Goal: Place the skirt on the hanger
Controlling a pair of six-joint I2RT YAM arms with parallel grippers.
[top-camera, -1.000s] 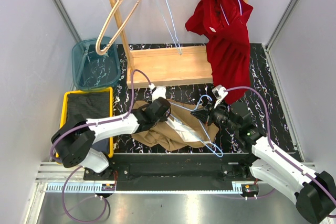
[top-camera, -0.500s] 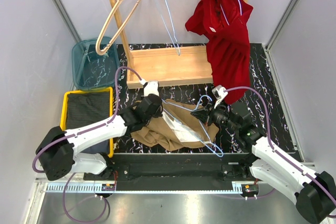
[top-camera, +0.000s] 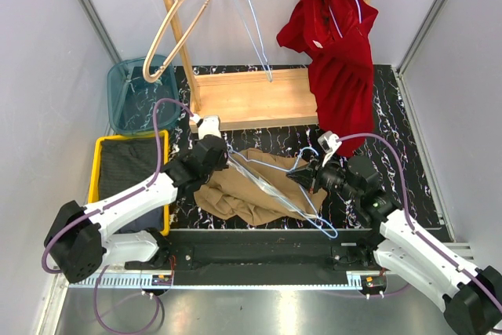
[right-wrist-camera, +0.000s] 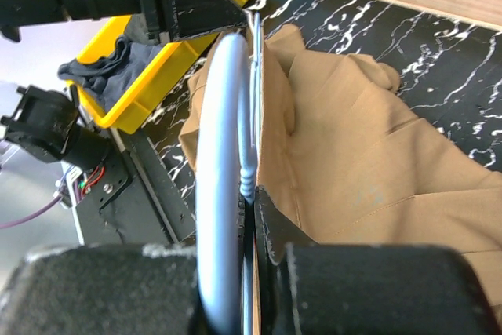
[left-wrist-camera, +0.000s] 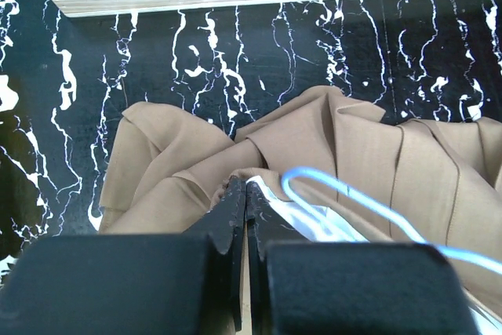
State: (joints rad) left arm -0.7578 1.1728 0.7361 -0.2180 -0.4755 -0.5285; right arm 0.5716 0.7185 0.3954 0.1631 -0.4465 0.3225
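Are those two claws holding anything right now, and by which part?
The right gripper pinches the blue wire hanger near its hook. The left gripper pinches the tan skirt at a fold beside its white lining.

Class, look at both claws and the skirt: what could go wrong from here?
The left claw pinches only a thin fold of the skirt, so the cloth may slip free. The right claw grips the thin blue hanger, which may twist or snag the crumpled fabric.
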